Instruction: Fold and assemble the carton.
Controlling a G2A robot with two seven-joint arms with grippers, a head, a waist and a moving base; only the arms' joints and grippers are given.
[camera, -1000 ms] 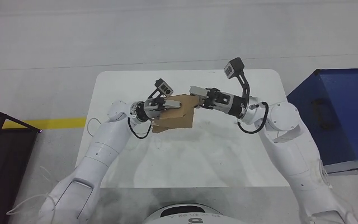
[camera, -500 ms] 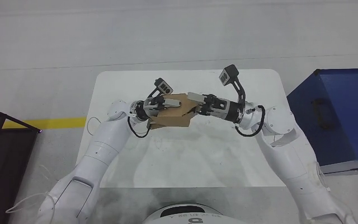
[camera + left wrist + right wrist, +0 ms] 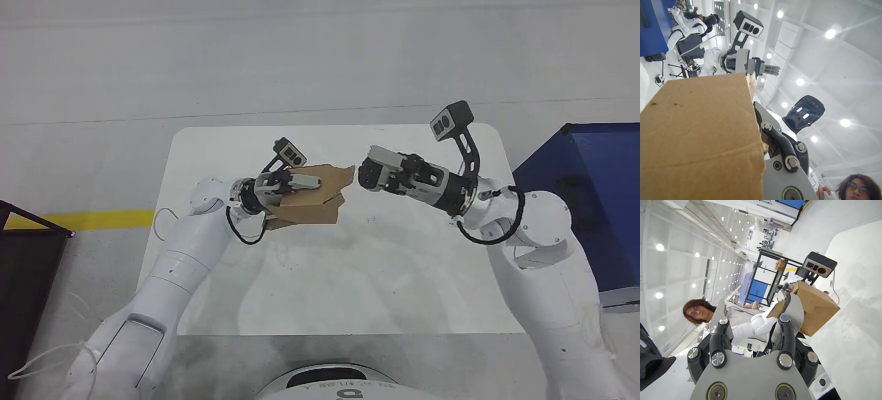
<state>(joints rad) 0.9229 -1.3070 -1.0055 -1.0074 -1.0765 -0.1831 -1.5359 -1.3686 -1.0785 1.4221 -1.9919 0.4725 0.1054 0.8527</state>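
So the left gripper (image 3: pixel 300 181) is clamped onto the top edge of the cardboard carton (image 3: pixel 312 205), with its fingers pinched on the panel. The right gripper (image 3: pixel 365 176) is spread wide with nothing in it. In the right wrist view its two fingers (image 3: pixel 789 308) stand well apart, and the carton sits farther off past them. From the top view it's just beside the carton's loose flap, with a small gap and no contact.

Count-wise there's one carton, two grippers and one white table (image 3: pixel 400 280).

The carton is over the far middle part of the table, a bit toward the left arm's side. Its long axis runs roughly across the table from one arm to the other. It's slightly skewed, and the ragged flap end points at the right gripper. The right wrist view shows it tilted with one corner hanging down toward the tabletop. Can't tell if that corner actually touches the table.

A blue bin (image 3: pixel 600 210) stands off the table's right side.
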